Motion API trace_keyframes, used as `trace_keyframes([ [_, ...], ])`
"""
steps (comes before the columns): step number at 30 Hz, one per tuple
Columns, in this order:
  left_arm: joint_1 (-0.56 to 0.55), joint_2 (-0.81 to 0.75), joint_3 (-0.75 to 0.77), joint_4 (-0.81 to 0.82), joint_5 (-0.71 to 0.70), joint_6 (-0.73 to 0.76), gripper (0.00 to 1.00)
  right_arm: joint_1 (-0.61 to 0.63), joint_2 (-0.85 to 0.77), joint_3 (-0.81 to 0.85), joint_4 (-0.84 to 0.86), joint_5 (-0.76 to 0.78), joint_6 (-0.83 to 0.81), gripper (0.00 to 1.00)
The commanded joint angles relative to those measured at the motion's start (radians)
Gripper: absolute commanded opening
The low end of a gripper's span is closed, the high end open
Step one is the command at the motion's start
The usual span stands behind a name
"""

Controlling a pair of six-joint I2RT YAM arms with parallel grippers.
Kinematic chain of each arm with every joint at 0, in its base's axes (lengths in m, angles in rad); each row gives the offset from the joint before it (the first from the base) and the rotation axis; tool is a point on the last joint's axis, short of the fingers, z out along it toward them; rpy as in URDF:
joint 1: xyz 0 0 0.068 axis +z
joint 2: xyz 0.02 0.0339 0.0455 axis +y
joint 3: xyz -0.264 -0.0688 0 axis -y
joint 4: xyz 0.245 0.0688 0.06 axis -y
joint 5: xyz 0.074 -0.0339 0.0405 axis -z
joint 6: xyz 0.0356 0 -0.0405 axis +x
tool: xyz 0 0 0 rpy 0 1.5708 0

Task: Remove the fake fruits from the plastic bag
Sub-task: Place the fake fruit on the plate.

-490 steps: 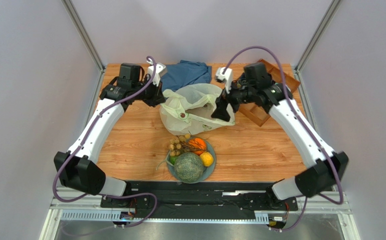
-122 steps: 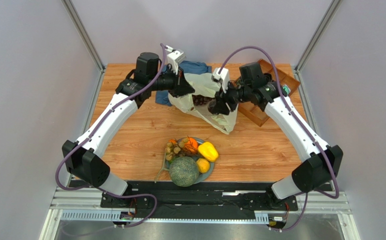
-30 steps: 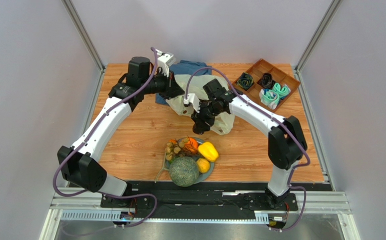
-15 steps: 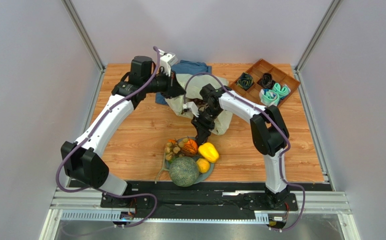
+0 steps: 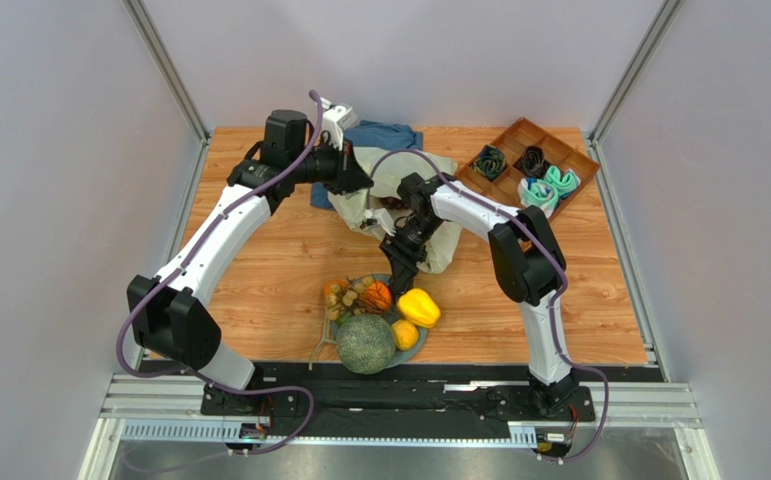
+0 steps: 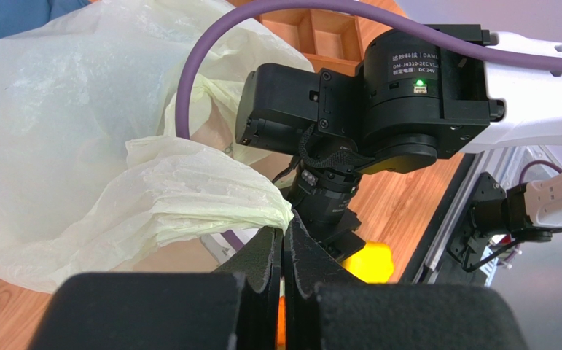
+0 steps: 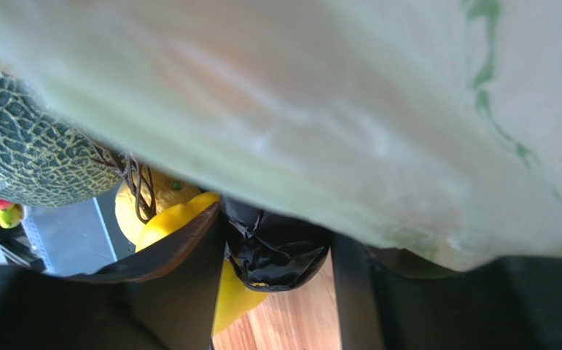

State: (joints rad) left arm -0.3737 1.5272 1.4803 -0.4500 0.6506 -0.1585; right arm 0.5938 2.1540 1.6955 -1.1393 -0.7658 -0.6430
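The pale yellow-green plastic bag [image 5: 414,185] lies at the back centre. My left gripper [image 5: 356,181] is shut on its bunched edge [image 6: 211,200] and holds it up. My right gripper [image 5: 397,272] hangs just beyond the grey plate [image 5: 421,343], half open around a dark purple-black crinkled piece [image 7: 276,251], seemingly the grapes. The bag [image 7: 334,95] drapes over the right wrist view. On the plate are the netted green melon [image 5: 365,343], an orange [image 5: 380,296], a yellow piece [image 5: 419,307], another orange-yellow fruit [image 5: 404,333] and small tan pieces [image 5: 344,295].
A blue cloth [image 5: 379,135] lies behind the bag. A wooden compartment tray [image 5: 514,142] with rolled green and black socks [image 5: 549,187] stands at the back right. The right arm's forearm crosses in front of the bag.
My right gripper has come out of the bag and moved toward the plate with the dark piece. The left gripper still holds the bag edge, but has moved and is a little higher.
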Motion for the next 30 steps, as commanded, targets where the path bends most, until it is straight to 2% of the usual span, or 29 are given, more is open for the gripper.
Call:
trace_keyframes([
  [1,-0.002,-0.001,0.041,0.036,0.02,-0.007,0.0,-0.017,0.013,0.035,0.006,-0.029,0.043,0.58],
  [10,-0.004,0.01,0.052,0.043,0.027,-0.012,0.0,-0.052,0.0,0.067,-0.005,-0.064,0.068,0.74],
  [13,-0.002,0.016,0.055,0.05,0.032,-0.016,0.0,-0.055,-0.005,0.066,-0.008,-0.075,0.069,0.76],
  [14,-0.004,0.019,0.055,0.05,0.034,-0.019,0.0,-0.055,0.003,0.07,-0.02,-0.078,0.066,0.99],
  [17,-0.004,0.019,0.058,0.051,0.037,-0.019,0.0,-0.055,0.012,0.076,-0.042,-0.098,0.068,1.0],
  [18,-0.002,0.019,0.058,0.05,0.037,-0.021,0.0,-0.057,0.009,0.075,-0.042,-0.102,0.071,1.0],
  [24,-0.004,0.014,0.055,0.053,0.037,-0.021,0.0,-0.058,-0.005,0.064,-0.028,-0.121,0.083,0.83],
  [25,-0.002,0.014,0.055,0.054,0.037,-0.021,0.0,-0.058,-0.008,0.062,-0.024,-0.113,0.079,0.75],
  [30,-0.004,0.011,0.051,0.056,0.038,-0.024,0.0,-0.058,-0.002,0.05,-0.005,-0.095,0.086,0.59],
])
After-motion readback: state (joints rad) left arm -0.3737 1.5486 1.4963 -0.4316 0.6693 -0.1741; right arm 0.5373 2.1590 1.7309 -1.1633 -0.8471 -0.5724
